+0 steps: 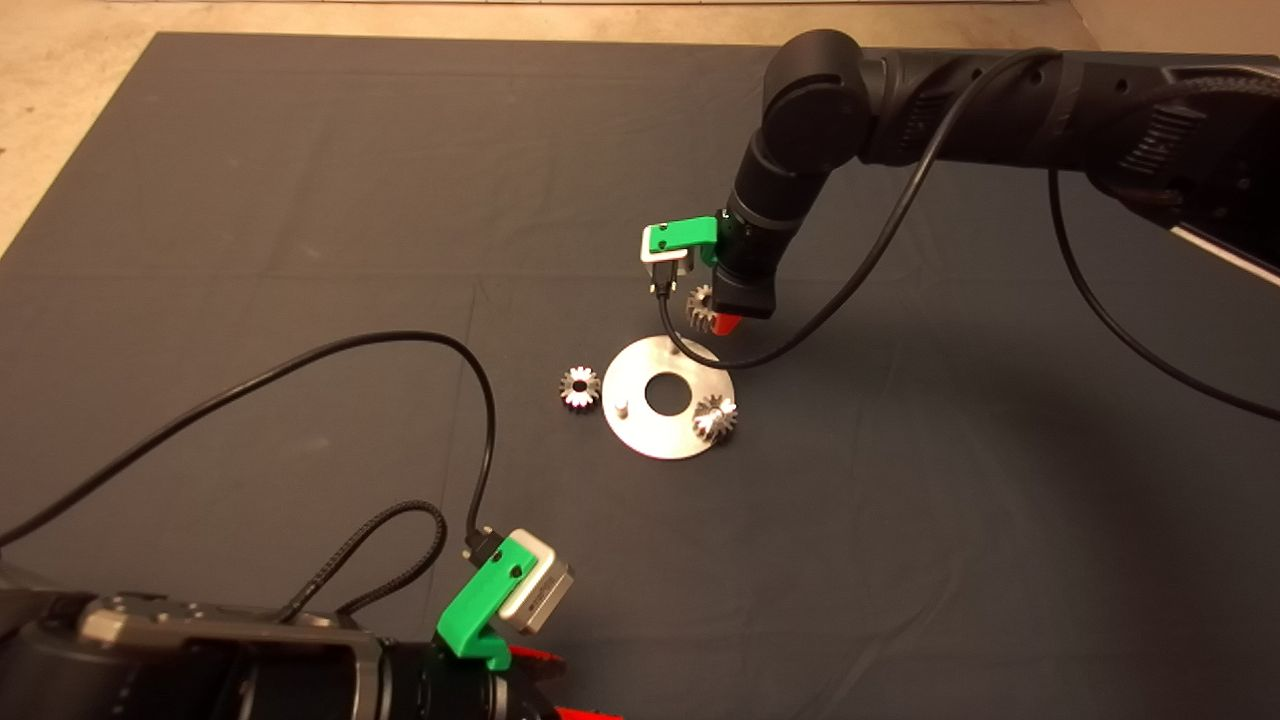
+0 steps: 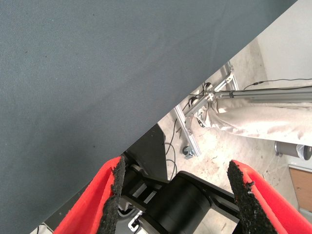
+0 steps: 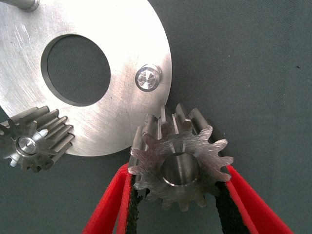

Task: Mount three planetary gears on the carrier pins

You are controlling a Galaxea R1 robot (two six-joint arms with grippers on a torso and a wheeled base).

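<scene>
Left gripper (image 1: 560,685) parked at near mat edge, fingers wide apart, empty. Right gripper (image 3: 178,195) clamps one gear (image 3: 179,158) above disc (image 1: 640,420) rim, beside a bare pin (image 3: 147,78). No legible markings.

Overhead head view; close wrist views

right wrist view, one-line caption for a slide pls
Right gripper holds a gear beside a bare pin; another gear already seated.

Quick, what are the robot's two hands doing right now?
Left gripper: open, holding nothing, parked at the mat's near edge.
Right gripper: shut on a planetary gear, beside the silver disc.
</scene>
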